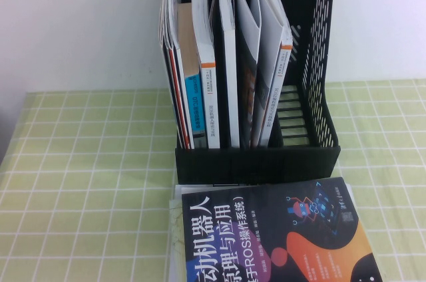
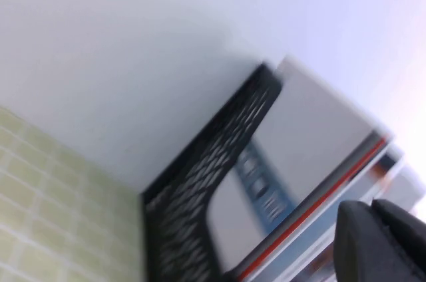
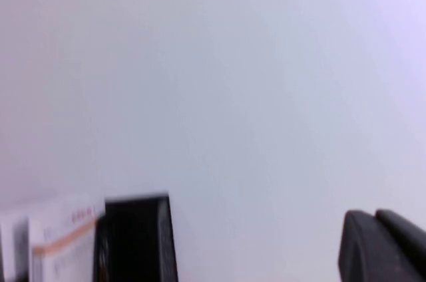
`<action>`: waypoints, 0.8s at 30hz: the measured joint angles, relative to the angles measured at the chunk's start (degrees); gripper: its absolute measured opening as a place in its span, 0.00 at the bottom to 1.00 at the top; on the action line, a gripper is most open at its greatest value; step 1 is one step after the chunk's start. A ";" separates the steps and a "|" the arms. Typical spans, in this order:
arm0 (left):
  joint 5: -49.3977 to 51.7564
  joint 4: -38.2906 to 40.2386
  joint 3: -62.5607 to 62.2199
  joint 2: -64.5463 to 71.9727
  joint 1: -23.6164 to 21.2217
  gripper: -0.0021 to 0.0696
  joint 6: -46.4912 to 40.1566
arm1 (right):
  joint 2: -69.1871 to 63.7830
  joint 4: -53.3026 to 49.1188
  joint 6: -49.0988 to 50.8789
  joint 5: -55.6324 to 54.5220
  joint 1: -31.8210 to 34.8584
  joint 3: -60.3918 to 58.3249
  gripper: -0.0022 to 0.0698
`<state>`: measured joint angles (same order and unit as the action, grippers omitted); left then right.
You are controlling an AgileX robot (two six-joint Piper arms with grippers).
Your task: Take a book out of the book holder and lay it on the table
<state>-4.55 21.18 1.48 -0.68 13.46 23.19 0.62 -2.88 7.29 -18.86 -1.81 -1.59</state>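
Note:
A black book holder [image 1: 256, 162] stands on the table and holds several upright books [image 1: 229, 62]. A dark book with an orange and blue cover [image 1: 273, 239] lies flat in front of it at the near edge. Neither arm shows in the high view. My left gripper [image 2: 373, 210] is shut and empty, raised beside the holder's perforated side [image 2: 200, 182] and the books [image 2: 313, 149]. My right gripper [image 3: 375, 219] is shut and empty, facing the white wall, with the holder's top [image 3: 136, 239] and a book [image 3: 63, 242] off to one side.
The table carries a green checked cloth [image 1: 86, 182]. A white wall stands behind the holder. White paper or another book [image 1: 174, 229] lies under the flat book. Bare cloth lies to the left and right of the holder.

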 joint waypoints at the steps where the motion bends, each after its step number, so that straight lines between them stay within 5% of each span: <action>1: -1.45 2.64 0.00 0.00 0.00 0.03 2.04 | 0.00 0.13 0.84 -4.21 0.00 0.00 0.03; 5: -5.09 10.28 0.00 0.00 0.00 0.03 6.15 | 0.00 1.26 3.70 -18.46 0.00 0.00 0.03; 10: -14.28 11.25 0.20 0.00 0.00 0.03 11.32 | 0.00 3.82 6.40 -17.58 0.00 5.53 0.03; 16: -21.55 -1.98 -4.27 0.00 0.00 0.03 14.43 | -0.11 4.25 4.77 -7.76 0.00 21.15 0.03; 24: -0.63 -19.78 -22.25 7.23 0.00 0.03 10.65 | -14.95 -1.45 3.24 18.86 0.00 40.59 0.03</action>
<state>-5.18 1.40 -20.78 6.55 13.46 33.84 -14.33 -4.33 10.52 0.00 -1.81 39.00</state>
